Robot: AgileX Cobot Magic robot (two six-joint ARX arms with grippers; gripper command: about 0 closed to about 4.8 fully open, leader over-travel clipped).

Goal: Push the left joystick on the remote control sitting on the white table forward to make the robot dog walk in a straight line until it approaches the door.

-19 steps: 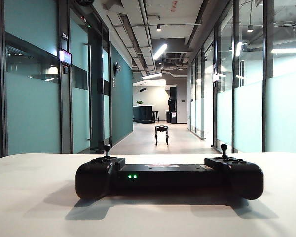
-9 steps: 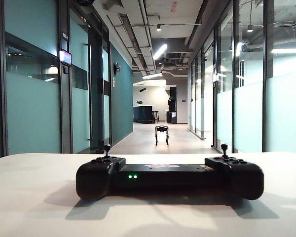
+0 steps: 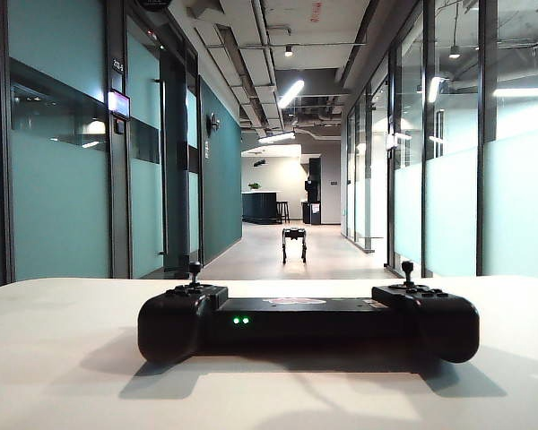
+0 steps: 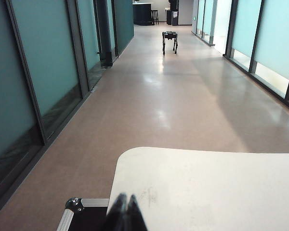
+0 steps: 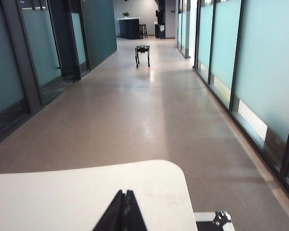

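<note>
The black remote control (image 3: 308,322) lies across the white table (image 3: 63,358) with two green lights lit. Its left joystick (image 3: 195,269) stands upright and nothing touches it. Far down the corridor the robot dog (image 3: 294,240) stands on its four legs; it also shows in the left wrist view (image 4: 169,37) and the right wrist view (image 5: 142,50). My left gripper (image 4: 124,198) is shut and empty, pulled back over the table's near corner (image 4: 207,183). My right gripper (image 5: 124,192) is shut and empty over the opposite corner (image 5: 77,192). Neither gripper shows in the exterior view.
The remote's right thumbstick (image 3: 407,269) also stands untouched. Teal glass walls with dark frames line both sides of the corridor floor (image 4: 173,96). A black case with metal edging (image 4: 79,211) sits below the table edge on the left, and another case corner (image 5: 214,219) on the right.
</note>
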